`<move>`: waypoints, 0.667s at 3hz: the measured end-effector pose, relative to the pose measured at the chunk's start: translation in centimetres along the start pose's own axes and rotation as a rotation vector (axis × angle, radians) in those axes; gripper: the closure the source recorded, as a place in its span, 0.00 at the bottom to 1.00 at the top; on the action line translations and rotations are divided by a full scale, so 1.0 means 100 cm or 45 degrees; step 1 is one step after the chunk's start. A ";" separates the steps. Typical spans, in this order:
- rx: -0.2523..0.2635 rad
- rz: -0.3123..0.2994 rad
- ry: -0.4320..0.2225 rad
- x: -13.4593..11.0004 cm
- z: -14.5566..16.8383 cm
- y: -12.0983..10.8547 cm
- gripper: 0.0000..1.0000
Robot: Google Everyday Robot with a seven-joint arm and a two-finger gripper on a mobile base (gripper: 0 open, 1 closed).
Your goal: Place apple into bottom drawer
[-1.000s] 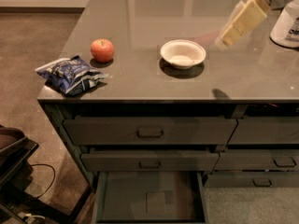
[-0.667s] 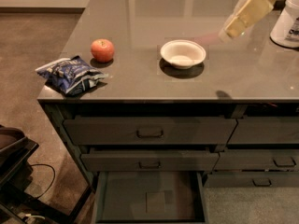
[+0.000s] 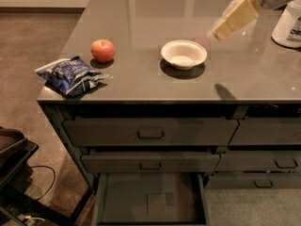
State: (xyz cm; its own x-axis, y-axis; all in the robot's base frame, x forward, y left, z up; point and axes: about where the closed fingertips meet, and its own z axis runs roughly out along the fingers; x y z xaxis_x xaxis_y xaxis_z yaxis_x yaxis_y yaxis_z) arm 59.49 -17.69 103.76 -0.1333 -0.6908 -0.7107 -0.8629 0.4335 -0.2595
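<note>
The apple [image 3: 102,50], red-orange and round, sits on the grey counter top at the left, just behind a chip bag. The bottom drawer [image 3: 150,202] of the left column stands pulled open, its flat grey floor empty with a faint square mark. My gripper [image 3: 217,33] hangs above the counter at the upper right, slanting down to the left, its tip just right of and behind a white bowl. It is far to the right of the apple and holds nothing that I can see.
A white bowl [image 3: 183,54] sits mid-counter. A blue chip bag [image 3: 70,75] lies at the left front corner. A white container [image 3: 289,25] stands at the right edge. Two closed handled drawers [image 3: 150,133] are above the open one. Dark equipment [image 3: 14,173] stands on the floor at left.
The gripper has shifted a little to the left, toward the bowl, after a slight rise. The apple, bowl, bag and drawer have not moved.
</note>
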 end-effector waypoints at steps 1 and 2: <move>0.043 0.029 -0.169 -0.033 0.040 -0.026 0.00; 0.059 0.000 -0.291 -0.071 0.071 -0.043 0.00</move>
State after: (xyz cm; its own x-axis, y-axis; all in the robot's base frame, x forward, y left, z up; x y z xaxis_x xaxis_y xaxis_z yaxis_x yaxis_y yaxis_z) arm 67.65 -10.55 105.25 -0.0148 -0.5437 -0.8392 -0.8388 0.4635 -0.2855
